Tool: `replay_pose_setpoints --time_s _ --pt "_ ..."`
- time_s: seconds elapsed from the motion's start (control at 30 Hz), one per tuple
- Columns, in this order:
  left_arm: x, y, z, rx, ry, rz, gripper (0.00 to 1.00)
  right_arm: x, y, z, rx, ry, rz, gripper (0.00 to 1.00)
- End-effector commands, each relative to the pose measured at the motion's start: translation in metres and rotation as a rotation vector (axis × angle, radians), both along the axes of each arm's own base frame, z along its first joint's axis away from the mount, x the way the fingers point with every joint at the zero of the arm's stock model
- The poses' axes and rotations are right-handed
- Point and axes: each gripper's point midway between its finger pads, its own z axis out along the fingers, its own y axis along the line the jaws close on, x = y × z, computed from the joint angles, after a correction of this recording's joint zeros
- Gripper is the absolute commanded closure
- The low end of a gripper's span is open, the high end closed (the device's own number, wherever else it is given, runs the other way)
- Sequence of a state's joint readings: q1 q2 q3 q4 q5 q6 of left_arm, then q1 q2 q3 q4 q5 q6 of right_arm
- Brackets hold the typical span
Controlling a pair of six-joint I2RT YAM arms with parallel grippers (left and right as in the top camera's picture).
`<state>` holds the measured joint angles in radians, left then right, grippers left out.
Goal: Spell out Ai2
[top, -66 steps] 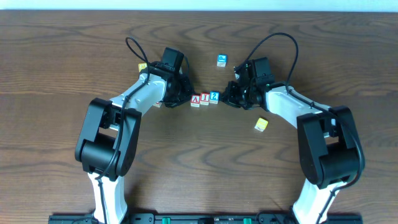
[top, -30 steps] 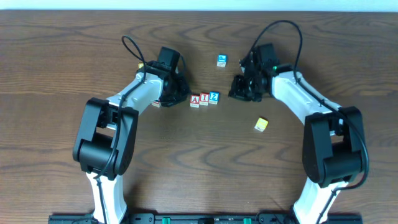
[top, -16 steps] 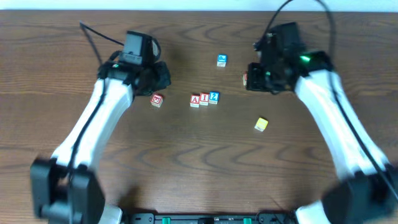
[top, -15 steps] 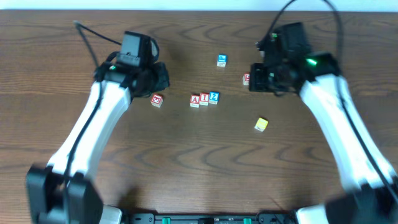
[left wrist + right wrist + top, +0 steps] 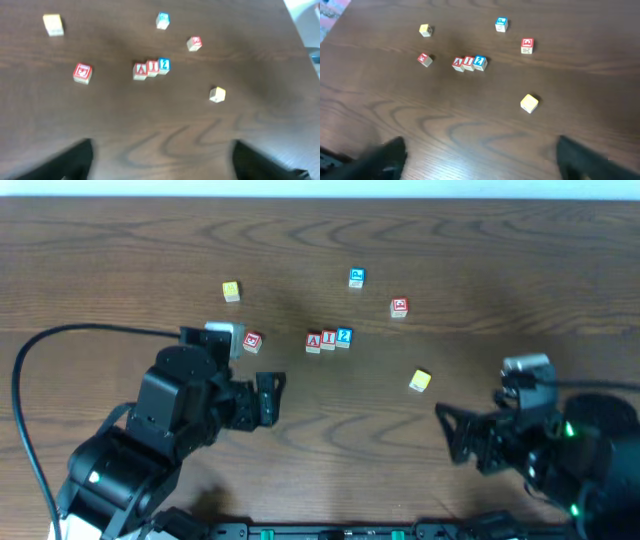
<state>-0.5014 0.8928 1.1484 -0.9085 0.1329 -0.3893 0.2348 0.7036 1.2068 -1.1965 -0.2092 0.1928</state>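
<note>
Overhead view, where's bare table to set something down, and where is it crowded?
Widest bare patch: the front middle of the table, between the left arm and right arm, below the A-I-2 row. Also bare: the far right, beyond the right red cube and right yellow cube. Crowded: the middle back, around the row.

In the wrist views the fingers (image 5: 70, 162) of the left tool (image 5: 266, 398) and right tool (image 5: 448, 435) are dark blurs cut off below. The mark on the far red cube (image 5: 399, 306) is unreadable.

Two yellow cubes (image 5: 231, 291) (image 5: 420, 381), two red-edged cubes (image 5: 252, 341) (image 5: 399, 307) and one blue cube (image 5: 357, 277) lie scattered on the wooden table (image 5: 330, 440).
</note>
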Motion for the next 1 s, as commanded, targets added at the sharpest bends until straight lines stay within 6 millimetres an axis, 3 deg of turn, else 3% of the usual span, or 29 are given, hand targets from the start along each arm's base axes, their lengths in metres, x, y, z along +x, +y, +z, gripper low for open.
replay_pose_setpoints --time_s 0.0,0.23,0.6,0.73,0.97 --pt "-0.007 0.009 -0.008 0.041 0.020 0.012 0.05 -0.016 -0.002 -0.005 -0.004 0.017 0.013 0.01" --pt "-0.017 0.014 -0.018 0.073 0.075 0.011 0.05 -0.039 -0.008 -0.027 -0.033 0.138 0.013 0.01" --pt "-0.021 0.017 -0.021 0.082 0.090 0.015 0.05 -0.041 -0.008 -0.028 -0.035 0.144 0.013 0.01" --pt "-0.025 0.035 -0.014 0.070 0.061 0.075 0.05 -0.041 -0.008 -0.028 -0.035 0.144 0.013 0.01" --pt "-0.023 0.103 0.012 0.157 -0.158 0.316 0.05 -0.041 -0.008 -0.028 -0.035 0.144 0.013 0.01"
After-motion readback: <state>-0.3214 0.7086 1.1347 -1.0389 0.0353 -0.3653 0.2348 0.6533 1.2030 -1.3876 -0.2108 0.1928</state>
